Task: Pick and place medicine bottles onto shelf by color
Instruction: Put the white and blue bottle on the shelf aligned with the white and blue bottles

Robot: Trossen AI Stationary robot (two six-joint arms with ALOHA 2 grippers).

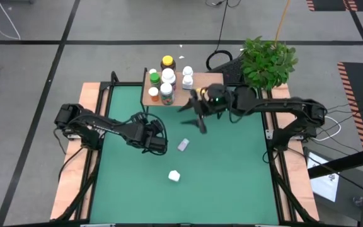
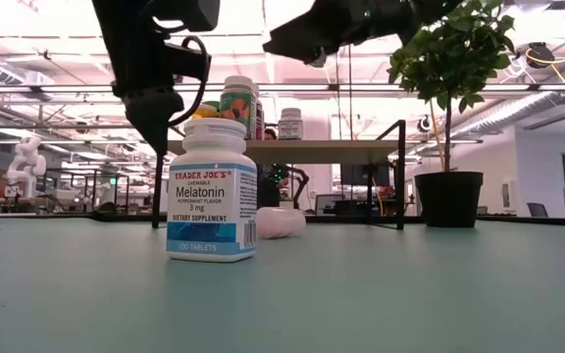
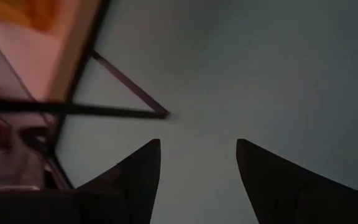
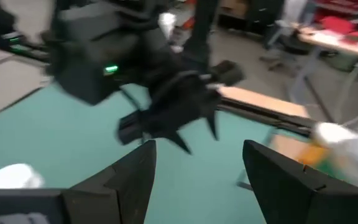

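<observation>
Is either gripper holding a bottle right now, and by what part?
Nothing is held. The left gripper and the right gripper both show open jaws with only green mat between them.

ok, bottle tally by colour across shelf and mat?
White bottles: 6, one of them upright on the mat
Green bottle: 1
Orange-red bottle: 1
Amber bottle, yellow lid: 1
Pale lilac bottle, lying on the mat: 1
Total: 10. The shelf is crowded, so the white count is my best read.
</observation>
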